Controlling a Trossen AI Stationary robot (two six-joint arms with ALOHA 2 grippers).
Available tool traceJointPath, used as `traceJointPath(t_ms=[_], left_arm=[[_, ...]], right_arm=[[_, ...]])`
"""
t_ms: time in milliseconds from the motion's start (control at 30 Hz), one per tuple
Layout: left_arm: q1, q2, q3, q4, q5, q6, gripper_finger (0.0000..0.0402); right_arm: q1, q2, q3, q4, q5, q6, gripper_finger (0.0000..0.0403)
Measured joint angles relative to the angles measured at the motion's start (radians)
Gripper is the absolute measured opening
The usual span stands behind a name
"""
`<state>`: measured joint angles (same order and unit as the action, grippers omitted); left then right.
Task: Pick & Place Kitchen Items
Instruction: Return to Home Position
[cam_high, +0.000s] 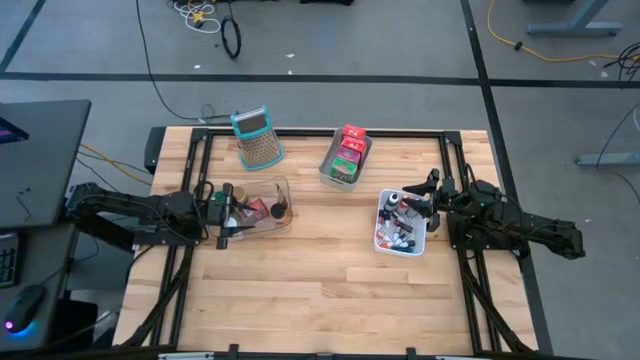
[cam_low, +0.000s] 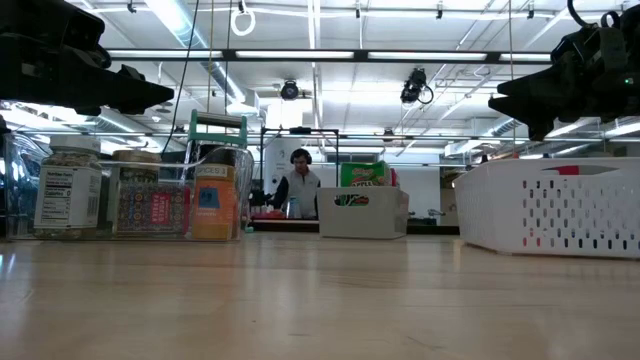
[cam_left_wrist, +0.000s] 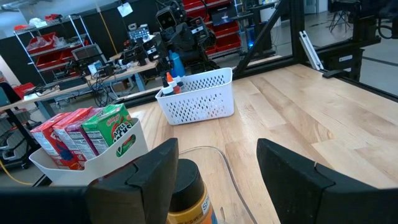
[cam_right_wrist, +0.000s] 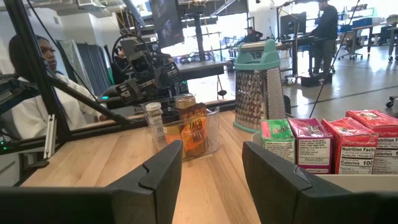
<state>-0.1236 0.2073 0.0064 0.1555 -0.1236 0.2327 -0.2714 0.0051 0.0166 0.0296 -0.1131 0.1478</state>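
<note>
Nearest, left gripper (cam_left_wrist: 217, 168), jaws apart and empty, over clear bin (cam_high: 284, 186) of jars (cam_low: 70, 190), centre-left in high view. The right gripper (cam_right_wrist: 211, 168), also spread and empty, at white bin (cam_high: 379, 238), centre-right. High view shows bottles (cam_high: 398, 222) inside; low view only its perforated wall. Farther, upper centre: packets (cam_high: 347, 152) in grey tray (cam_high: 327, 172), grater (cam_high: 258, 138) left of it. Person (cam_low: 298, 185) far behind in low view.

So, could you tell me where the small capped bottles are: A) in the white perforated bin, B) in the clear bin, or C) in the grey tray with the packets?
A: the high view shows the small bottles lying inside the white perforated bin on the table's right side.
</note>
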Motion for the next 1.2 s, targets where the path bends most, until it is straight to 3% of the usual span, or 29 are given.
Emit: traceJointPath(t_ms=[1200], left_arm=[[0.0,0.0,0.0,0.0,0.0,0.0,0.0229]], right_arm=[[0.0,0.0,0.0,0.0,0.0,0.0,0.0178]])
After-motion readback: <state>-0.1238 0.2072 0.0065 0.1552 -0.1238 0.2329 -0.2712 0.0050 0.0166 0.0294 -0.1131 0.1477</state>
